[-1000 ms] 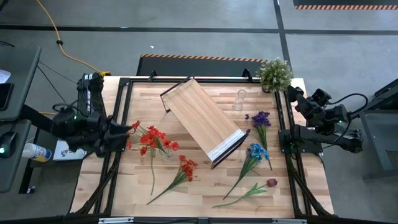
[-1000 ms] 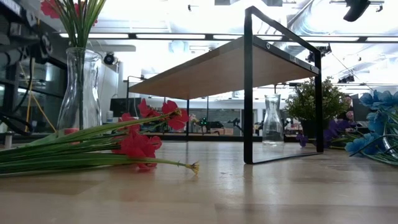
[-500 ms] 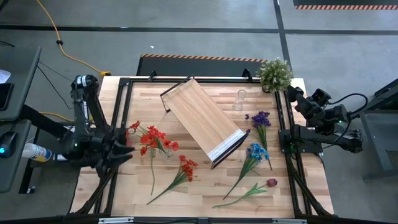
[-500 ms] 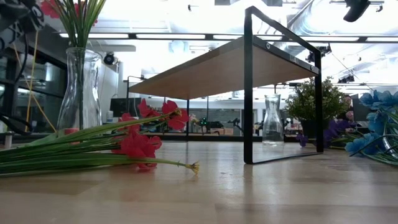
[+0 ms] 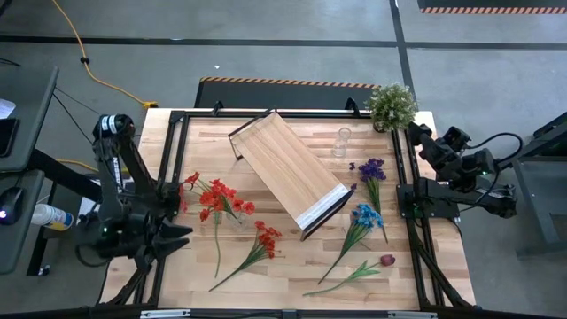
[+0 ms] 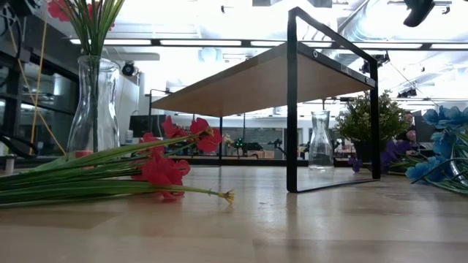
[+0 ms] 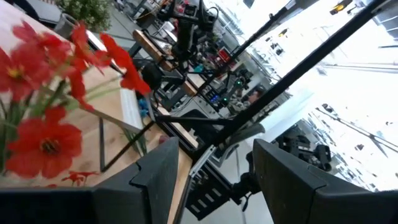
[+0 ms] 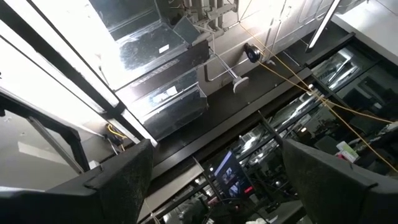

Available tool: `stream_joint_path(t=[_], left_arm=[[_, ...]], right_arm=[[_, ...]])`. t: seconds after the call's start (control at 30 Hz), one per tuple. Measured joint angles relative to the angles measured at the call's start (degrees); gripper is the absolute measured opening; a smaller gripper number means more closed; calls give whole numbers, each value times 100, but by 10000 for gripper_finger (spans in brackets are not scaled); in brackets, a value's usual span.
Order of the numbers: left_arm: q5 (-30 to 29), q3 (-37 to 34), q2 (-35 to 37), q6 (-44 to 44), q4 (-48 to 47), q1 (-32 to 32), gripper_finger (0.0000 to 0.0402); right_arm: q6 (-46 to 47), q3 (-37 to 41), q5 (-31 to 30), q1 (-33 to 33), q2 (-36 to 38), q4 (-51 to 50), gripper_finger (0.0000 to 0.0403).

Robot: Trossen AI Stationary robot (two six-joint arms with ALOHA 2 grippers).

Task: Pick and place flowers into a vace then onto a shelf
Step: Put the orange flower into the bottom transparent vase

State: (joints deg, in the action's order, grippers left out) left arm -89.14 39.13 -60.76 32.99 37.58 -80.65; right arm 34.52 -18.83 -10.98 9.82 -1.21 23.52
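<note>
High view: the left hand [image 5: 177, 232] sits at the bench's [image 5: 292, 275] left edge, fingers parted, gripping nothing. Red flowers [image 5: 217, 199] stand in a glass vase [image 5: 237, 221]; the shelf [image 5: 288, 173] lies mid-bench. The right hand [image 5: 415, 133] waits at the right edge, wide open and empty.

Low view: vase [image 6: 93, 109] holds green stems; red flowers [image 6: 168, 157] lie on the bench beside it.

Left wrist view: red blooms [image 7: 50, 93] are close ahead.
</note>
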Motion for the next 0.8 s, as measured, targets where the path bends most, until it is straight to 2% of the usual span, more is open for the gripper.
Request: stream_joint_path(t=[0.33,0.53,0.63,0.73,0.8], left_arm=[[-96,29,-557,490,0,71,239],[546,29,-762,802,-291,570,239],[1156,29,-841,2042,-1365,872,239],[2218,29,-912,3675,-2556,1329,239],[2816,29,-964,4455,-3141,1656,239]], right_arm=[[8,2,2,0,0,-62,344],[11,2,25,0,1,-64,344],[13,2,30,0,0,-64,344],[17,2,100,0,0,-63,344],[77,2,152,0,0,-64,344]])
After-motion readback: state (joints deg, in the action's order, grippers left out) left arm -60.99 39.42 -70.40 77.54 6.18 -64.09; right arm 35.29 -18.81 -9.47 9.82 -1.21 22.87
